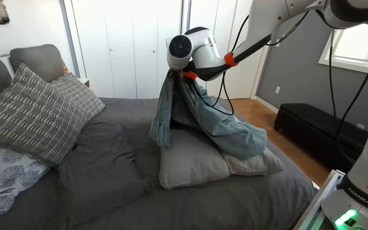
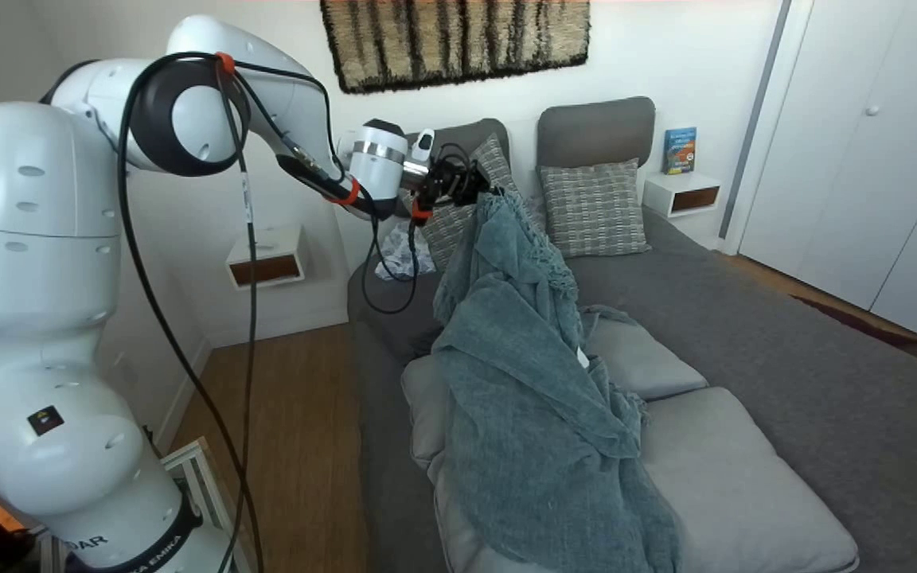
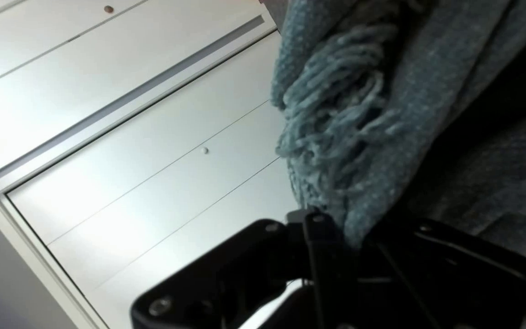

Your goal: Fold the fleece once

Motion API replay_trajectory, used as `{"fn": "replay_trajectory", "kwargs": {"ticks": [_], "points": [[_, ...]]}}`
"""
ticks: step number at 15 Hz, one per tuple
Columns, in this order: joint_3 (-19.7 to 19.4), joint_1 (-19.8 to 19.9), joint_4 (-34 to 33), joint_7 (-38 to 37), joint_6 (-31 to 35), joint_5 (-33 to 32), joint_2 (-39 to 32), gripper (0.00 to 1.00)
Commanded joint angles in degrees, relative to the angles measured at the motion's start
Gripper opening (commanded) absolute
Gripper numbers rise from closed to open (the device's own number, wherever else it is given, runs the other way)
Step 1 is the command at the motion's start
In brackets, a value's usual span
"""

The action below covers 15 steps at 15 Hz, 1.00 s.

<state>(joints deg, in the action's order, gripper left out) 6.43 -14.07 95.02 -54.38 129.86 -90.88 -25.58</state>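
Note:
The fleece is a blue-grey fringed throw (image 1: 228, 131), which also shows in an exterior view (image 2: 538, 398). My gripper (image 2: 492, 191) is shut on its fringed edge and holds that part raised above the bed. A fringed corner hangs free below the gripper in an exterior view. The rest of the fleece slopes down and lies bunched over grey cushions (image 1: 192, 156). In the wrist view the fleece (image 3: 345, 123) rises from between the dark fingers (image 3: 336, 224). The fingertips are partly hidden by the cloth.
The cushions lie on a dark grey bed (image 1: 133, 204). Patterned pillows (image 1: 34, 111) stand at its head. A black bench (image 1: 321, 127) stands beyond the bed. A small white shelf (image 2: 267, 259) is on the wall near the arm. Black cables (image 2: 180, 358) hang loosely from the arm.

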Motion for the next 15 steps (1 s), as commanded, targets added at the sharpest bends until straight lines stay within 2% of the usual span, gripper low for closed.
{"fn": "replay_trajectory", "kwargs": {"ticks": [1, 2, 9, 12, 15], "points": [[0.7, 0.6, 0.0, 0.2, -0.2, 0.0, 0.0, 0.07], [0.7, 0.6, 0.1, 0.2, -0.2, 0.0, 0.0, 0.02], [0.1, 2.0, -10.4, 8.7, 1.3, 0.1, 1.6, 0.02], [-0.5, 2.6, -16.2, 5.7, 2.5, -1.7, 2.1, 0.02], [-0.6, 2.5, -23.2, 6.5, 3.7, -1.7, 1.5, 0.02]]}}
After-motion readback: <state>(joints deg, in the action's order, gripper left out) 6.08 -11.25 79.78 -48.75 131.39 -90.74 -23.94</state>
